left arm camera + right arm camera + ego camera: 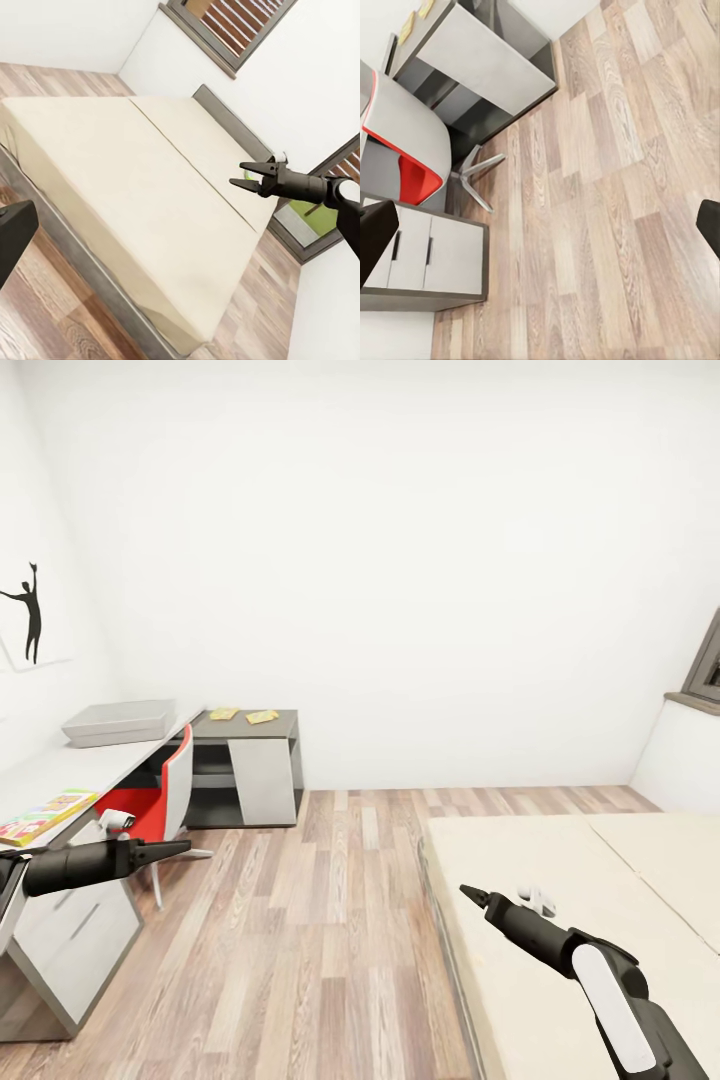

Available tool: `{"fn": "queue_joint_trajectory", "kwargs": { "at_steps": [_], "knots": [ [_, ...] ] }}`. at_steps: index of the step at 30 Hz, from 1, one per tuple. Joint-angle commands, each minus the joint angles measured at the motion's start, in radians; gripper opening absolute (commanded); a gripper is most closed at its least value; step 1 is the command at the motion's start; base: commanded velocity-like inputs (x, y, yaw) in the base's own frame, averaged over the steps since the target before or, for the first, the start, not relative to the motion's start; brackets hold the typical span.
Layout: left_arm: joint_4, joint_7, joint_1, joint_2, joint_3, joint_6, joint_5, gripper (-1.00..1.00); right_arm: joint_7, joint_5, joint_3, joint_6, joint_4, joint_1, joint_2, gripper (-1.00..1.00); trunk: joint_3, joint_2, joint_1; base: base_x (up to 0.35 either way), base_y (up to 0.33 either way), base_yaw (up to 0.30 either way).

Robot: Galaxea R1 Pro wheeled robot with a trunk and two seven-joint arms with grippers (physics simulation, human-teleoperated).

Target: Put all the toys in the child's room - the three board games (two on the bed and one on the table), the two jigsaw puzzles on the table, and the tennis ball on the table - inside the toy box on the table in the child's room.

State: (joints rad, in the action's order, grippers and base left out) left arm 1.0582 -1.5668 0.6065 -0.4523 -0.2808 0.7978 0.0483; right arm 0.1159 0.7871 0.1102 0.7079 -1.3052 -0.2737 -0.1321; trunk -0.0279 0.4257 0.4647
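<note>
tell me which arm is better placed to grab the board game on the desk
Left, likely. The left claw hangs just beside the desk, where the board game lies at its near end. The right claw is over the bed, across the floor.

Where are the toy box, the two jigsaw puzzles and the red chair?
toy box (120,722): head view, its front wall.
jigsaw puzzles (262,716): head view, top face of the right one, on the dark cabinet.
red chair (135,808): head view, its red seat.

Head view high, overlooking bed (560,920)
</note>
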Motion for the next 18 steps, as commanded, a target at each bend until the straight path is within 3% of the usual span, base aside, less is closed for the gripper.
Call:
{"fn": "queue_joint_trajectory", "kwargs": {
  "at_steps": [1,18],
  "knots": [
    [0.0,-0.004,0.001,0.0,0.0,0.011,-0.001,1.0,0.005,-0.003,0.002,0.005,0.0,-0.001,0.0,1.0,-0.002,0.002,0.001,0.0,-0.114,0.0],
    [0.0,-0.004,0.001,0.0,0.0,0.011,-0.001,1.0,0.006,-0.003,0.002,0.005,0.0,-0.001,0.0,1.0,-0.002,0.002,0.001,0.0,-0.119,0.0]
  ]
}}
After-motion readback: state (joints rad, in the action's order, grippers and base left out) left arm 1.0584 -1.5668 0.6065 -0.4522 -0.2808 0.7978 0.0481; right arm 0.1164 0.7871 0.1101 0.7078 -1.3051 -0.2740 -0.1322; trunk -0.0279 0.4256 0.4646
